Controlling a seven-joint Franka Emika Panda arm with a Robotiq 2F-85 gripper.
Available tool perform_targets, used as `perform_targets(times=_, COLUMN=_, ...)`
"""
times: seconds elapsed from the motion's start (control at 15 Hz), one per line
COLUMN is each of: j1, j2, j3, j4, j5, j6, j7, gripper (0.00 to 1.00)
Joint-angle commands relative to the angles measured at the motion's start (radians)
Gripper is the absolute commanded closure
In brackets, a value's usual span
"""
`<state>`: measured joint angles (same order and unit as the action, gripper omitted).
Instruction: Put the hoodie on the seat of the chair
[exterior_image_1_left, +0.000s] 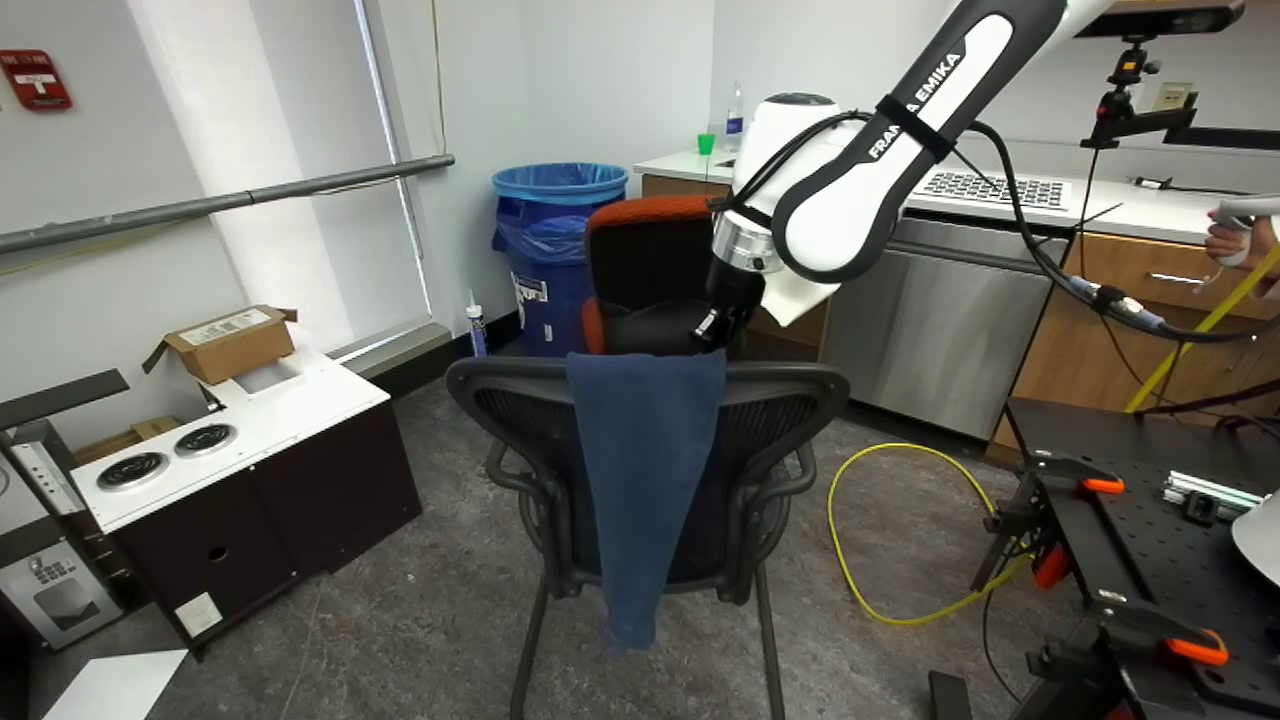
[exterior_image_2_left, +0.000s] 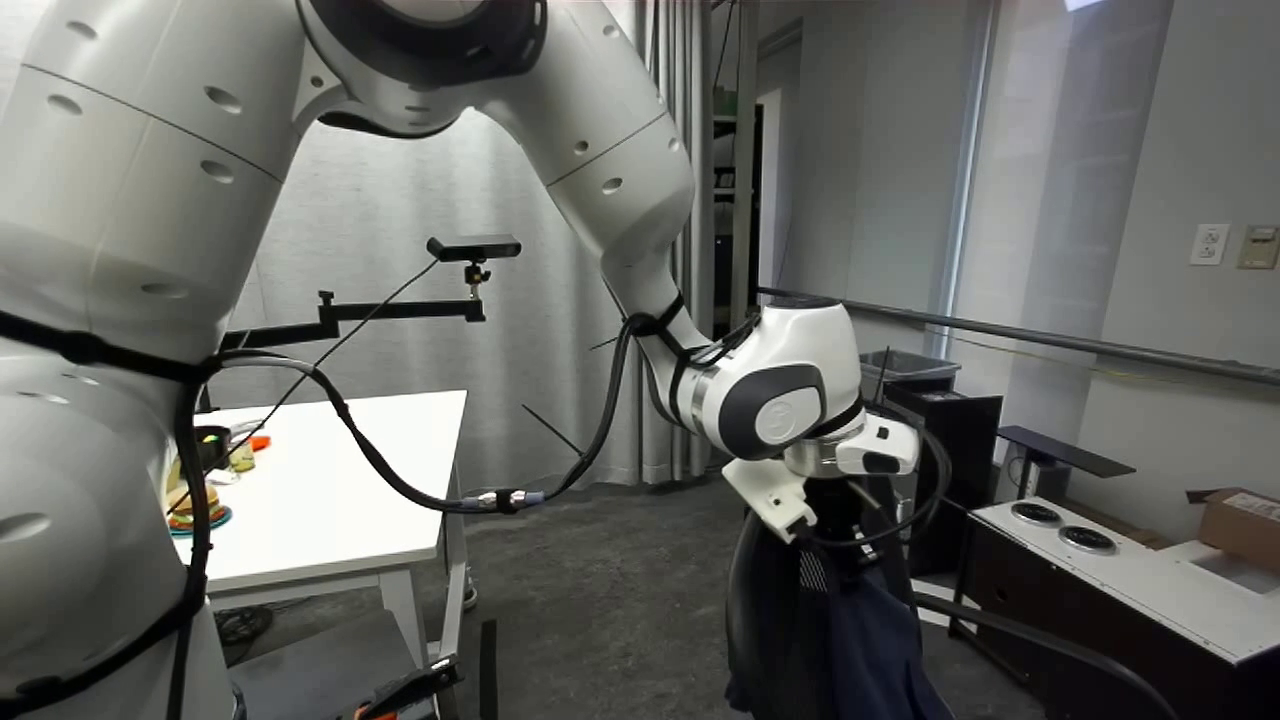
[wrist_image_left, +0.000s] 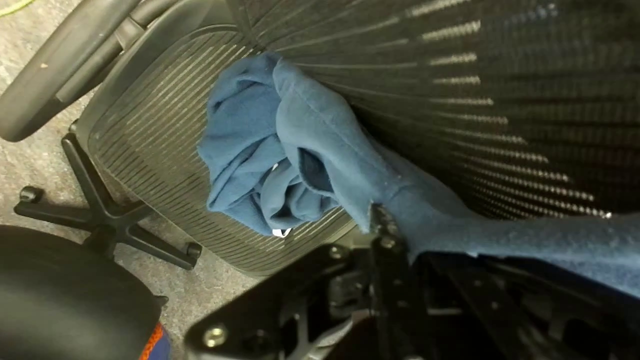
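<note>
A white Franka Panda arm (exterior_image_2_left: 640, 190) arches from the left foreground to the right, a black cable (exterior_image_2_left: 505, 500) sagging beneath it. Its jaws, only partly visible beside a white bracket (exterior_image_2_left: 768, 495), point down at the mesh backrest (exterior_image_2_left: 812, 573) of a black office chair (exterior_image_2_left: 743, 610), where a navy hoodie (exterior_image_2_left: 878, 645) hangs. At left, a white bench (exterior_image_2_left: 330, 500) carries a toy hamburger (exterior_image_2_left: 177, 500) on a blue plate (exterior_image_2_left: 223, 517); higher up, a camera (exterior_image_2_left: 475, 248) sits on a black mounting arm (exterior_image_2_left: 390, 311) in front of a gray pleated curtain (exterior_image_2_left: 545, 300). At right, a cardboard box (exterior_image_2_left: 1245, 530) rests on a white-topped play kitchen (exterior_image_2_left: 1140, 580) with 2 coil burners (exterior_image_2_left: 1087, 539). A gray pipe (exterior_image_2_left: 1060, 340) crosses the wall (exterior_image_2_left: 1165, 265).
</note>
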<state>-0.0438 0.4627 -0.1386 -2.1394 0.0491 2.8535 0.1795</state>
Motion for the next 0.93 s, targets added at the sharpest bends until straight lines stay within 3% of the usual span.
perform_targets(times=0.0, j1=-0.013, j2=0.037, j3=-0.037, j4=0.133, j5=-0.016, j6=-0.108, j7=0.005, gripper=0.99)
perform_targets(times=0.87, j1=-0.106, j2=0.360, j3=-0.150, j4=0.693, j5=-0.048, j6=-0.312, j7=0.045, gripper=0.99)
